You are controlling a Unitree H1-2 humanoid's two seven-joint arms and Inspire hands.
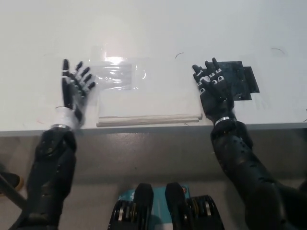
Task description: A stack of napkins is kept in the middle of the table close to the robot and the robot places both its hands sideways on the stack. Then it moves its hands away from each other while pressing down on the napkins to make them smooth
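Head view shows the flat white stack of napkins point(149, 103) lying at the near middle of the white table point(158, 28), its front edge running along the table's near rim and showing as a thin layered band; the top surface of the stack is bare, with neither hand on it; a clear, shiny plastic sheet point(117, 76) lies on the table just behind the stack's far left corner, catching a bright glare; just beside the stack's left edge is the left hand point(73, 93), held just above the table with its fingers spread apart and pointing away from the robot, holding nothing; just beside the stack's right edge is the black right hand point(214, 91), also held just above the table, its fingers apart though less widely fanned, holding nothing; the right hand's fingertips lie over the near left part of a black cross-shaped tape patch point(238, 79) stuck to the table; the two hands are well apart, with the whole stack between them.
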